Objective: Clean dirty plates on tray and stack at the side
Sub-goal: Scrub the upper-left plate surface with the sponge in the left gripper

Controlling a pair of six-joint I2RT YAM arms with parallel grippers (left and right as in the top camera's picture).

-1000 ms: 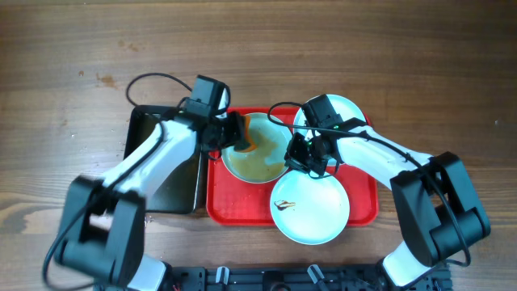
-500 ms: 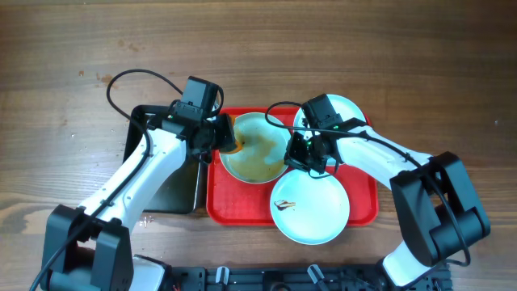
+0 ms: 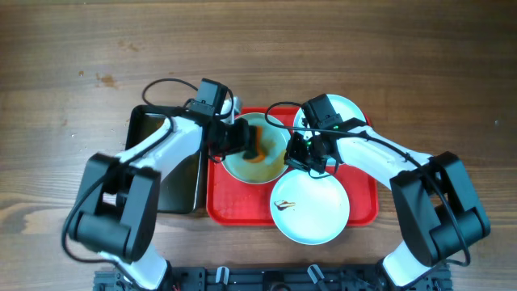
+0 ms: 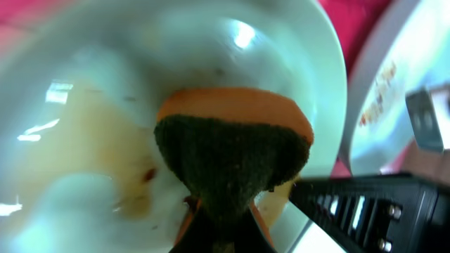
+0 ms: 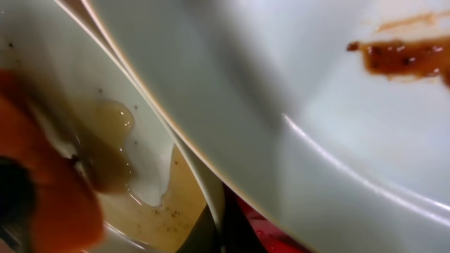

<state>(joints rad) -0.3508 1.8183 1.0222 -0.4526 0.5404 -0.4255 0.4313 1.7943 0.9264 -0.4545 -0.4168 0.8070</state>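
Note:
The red tray [image 3: 212, 206] holds three mint plates. The middle plate [image 3: 271, 167] is smeared with brown liquid. My left gripper [image 3: 245, 144] is shut on an orange and green sponge [image 3: 257, 150] and presses it into that plate; the left wrist view shows the sponge [image 4: 235, 140] on the wet plate [image 4: 84, 105]. My right gripper [image 3: 301, 158] is shut on that plate's right rim [image 5: 211, 204]. A front plate [image 3: 311, 208] has a small brown speck. A back plate [image 3: 339, 111] lies partly under my right arm.
A black metal pan [image 3: 161, 174] sits against the tray's left side, under my left arm. In the right wrist view the back plate [image 5: 295, 105] with a brown stain [image 5: 401, 56] overlaps the held plate. Bare wooden table surrounds the tray.
My left gripper has moved the sponge from the plate's left rim rightward into the plate's middle. The right arm and the plates have not moved.

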